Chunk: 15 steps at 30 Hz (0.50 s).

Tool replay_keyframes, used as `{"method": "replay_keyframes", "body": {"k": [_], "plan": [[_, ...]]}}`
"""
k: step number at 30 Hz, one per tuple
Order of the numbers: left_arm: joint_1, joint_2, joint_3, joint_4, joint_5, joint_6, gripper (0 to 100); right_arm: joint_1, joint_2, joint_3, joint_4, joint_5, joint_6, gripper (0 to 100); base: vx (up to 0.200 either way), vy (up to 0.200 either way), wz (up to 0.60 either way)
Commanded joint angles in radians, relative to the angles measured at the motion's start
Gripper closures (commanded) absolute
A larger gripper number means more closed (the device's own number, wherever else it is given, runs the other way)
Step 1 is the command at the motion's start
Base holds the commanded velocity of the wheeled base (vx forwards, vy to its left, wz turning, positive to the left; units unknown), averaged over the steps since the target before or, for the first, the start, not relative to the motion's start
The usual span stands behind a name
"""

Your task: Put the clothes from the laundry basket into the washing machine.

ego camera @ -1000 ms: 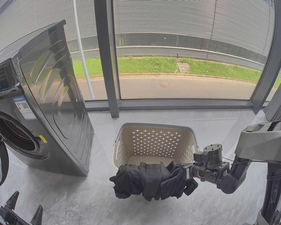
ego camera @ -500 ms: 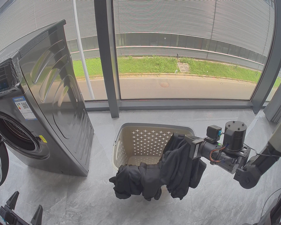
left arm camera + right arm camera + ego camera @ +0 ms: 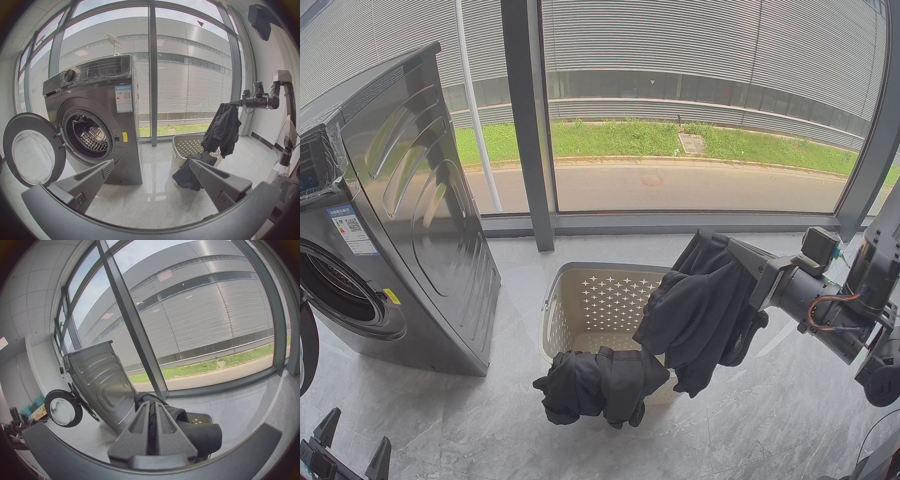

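Above the laundry basket [image 3: 561, 325], right gripper [image 3: 739, 247] tight on a dark garment [image 3: 700, 306], higher than a second ago.

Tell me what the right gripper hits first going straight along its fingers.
Beyond the dark garment clamped in the right gripper, likely the window pillar; the washing machine stands just beside that line, depth unclear.

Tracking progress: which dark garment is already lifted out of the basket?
The garment hanging from the right gripper; the other garment drapes over the basket's near rim.
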Motion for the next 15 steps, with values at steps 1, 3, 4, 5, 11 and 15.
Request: {"method": "replay_keyframes", "body": {"k": [1, 3, 4, 5, 11, 15], "plan": [[0.001, -0.018, 0.018, -0.002, 0.000, -0.002, 0, -0.006, -0.115, 0.024, -0.002, 0.002, 0.002, 100, 0.000, 0.000, 0.00], [0.001, -0.018, 0.018, -0.002, 0.000, 0.001, 0, -0.009, -0.157, 0.030, -0.001, 0.004, 0.001, 100, 0.000, 0.000, 0.00], [0.001, -0.018, 0.018, 0.000, 0.000, 0.004, 0, -0.011, -0.178, 0.033, -0.001, 0.004, 0.001, 100, 0.000, 0.000, 0.00], [0.001, -0.018, 0.018, -0.002, 0.000, 0.005, 0, -0.011, -0.197, 0.039, 0.001, 0.004, 0.001, 100, 0.000, 0.000, 0.00], [0.001, -0.018, 0.018, -0.002, 0.000, 0.001, 0, -0.038, -0.220, 0.044, 0.002, 0.004, -0.010, 100, 0.000, 0.000, 0.00], [0.001, -0.018, 0.018, -0.002, 0.002, 0.001, 0, -0.032, -0.209, 0.050, 0.001, 0.005, -0.010, 100, -0.200, 0.000, 0.00]]}}
